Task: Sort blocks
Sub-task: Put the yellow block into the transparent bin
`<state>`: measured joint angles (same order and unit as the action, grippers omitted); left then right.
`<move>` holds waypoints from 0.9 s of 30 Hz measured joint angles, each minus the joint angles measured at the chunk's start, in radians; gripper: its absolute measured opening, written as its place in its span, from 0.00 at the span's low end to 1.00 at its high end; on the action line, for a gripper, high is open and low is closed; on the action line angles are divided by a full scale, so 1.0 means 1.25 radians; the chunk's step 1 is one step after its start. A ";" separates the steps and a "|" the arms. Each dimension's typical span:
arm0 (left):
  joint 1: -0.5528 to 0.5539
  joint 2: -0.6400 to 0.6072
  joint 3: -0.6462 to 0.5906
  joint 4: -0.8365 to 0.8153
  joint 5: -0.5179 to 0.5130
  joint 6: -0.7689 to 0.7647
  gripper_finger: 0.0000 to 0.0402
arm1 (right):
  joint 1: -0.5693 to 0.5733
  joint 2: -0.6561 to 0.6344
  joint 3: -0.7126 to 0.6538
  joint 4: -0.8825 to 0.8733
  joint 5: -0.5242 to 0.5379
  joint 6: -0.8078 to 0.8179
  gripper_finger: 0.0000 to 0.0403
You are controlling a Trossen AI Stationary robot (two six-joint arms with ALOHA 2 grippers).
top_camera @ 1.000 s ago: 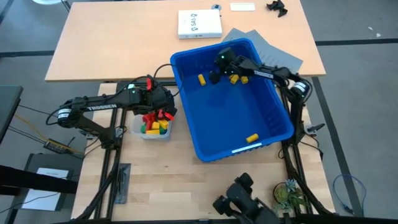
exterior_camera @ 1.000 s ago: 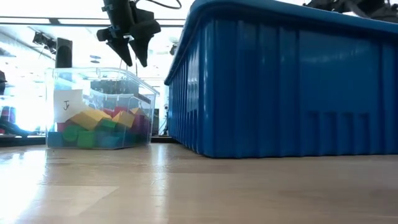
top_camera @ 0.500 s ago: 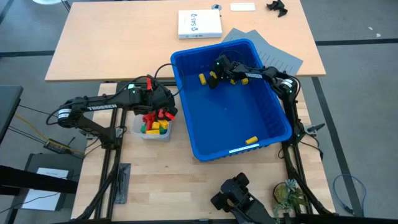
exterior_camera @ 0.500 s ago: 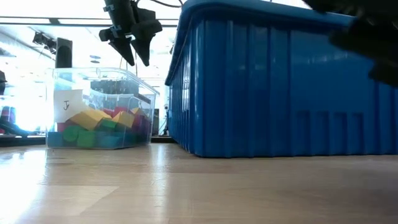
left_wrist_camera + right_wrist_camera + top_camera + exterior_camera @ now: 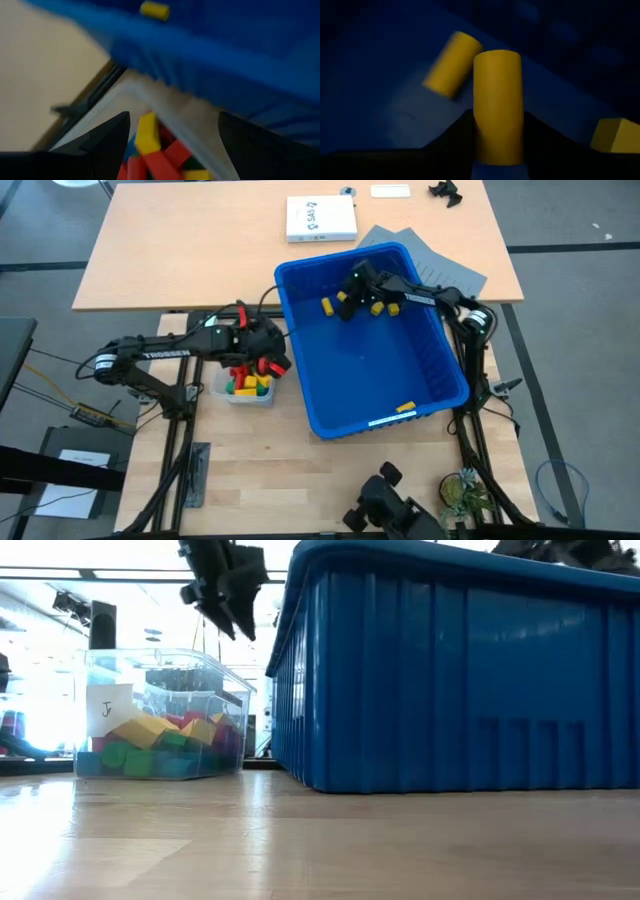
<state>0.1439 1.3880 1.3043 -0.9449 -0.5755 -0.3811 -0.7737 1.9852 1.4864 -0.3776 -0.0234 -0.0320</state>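
On the wooden table, inside the large blue plastic bin, the right gripper pinches a yellow plastic cylinder block for sorting; the left gripper hangs wide above the small clear plastic tub.

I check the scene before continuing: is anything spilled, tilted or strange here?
Nothing stands out. The blue bin and the tub stand level, with blocks only inside them. The right gripper grips a yellow block inside the bin.
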 joint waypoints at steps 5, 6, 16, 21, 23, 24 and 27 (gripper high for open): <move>-0.036 0.000 0.032 0.097 0.003 0.168 0.78 | 0.023 -0.127 0.000 -0.097 -0.101 -0.054 0.30; -0.043 0.000 0.041 0.119 0.004 0.201 0.78 | 0.028 -0.158 0.000 -0.118 -0.131 -0.064 0.30; -0.110 0.007 0.064 0.410 0.045 0.624 0.78 | 0.102 -0.383 0.000 -0.221 -0.498 -0.029 0.30; -0.131 0.023 0.064 0.517 0.070 0.721 0.78 | 0.177 -0.430 0.000 -0.241 -0.541 -0.009 0.30; -0.138 0.033 0.064 0.550 0.079 0.741 0.78 | 0.212 -0.435 0.001 -0.247 -0.543 -0.009 0.30; -0.141 0.036 0.064 0.570 0.084 0.745 0.78 | 0.230 -0.436 0.001 -0.255 -0.544 -0.009 0.30; -0.148 0.050 0.064 0.595 0.133 0.746 0.78 | 0.283 -0.432 0.000 -0.262 -0.544 -0.009 0.30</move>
<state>-0.0407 1.4505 1.3846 -0.2008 -0.4087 0.5511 -0.4197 1.4456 1.4868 -0.7055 -0.7031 -0.0429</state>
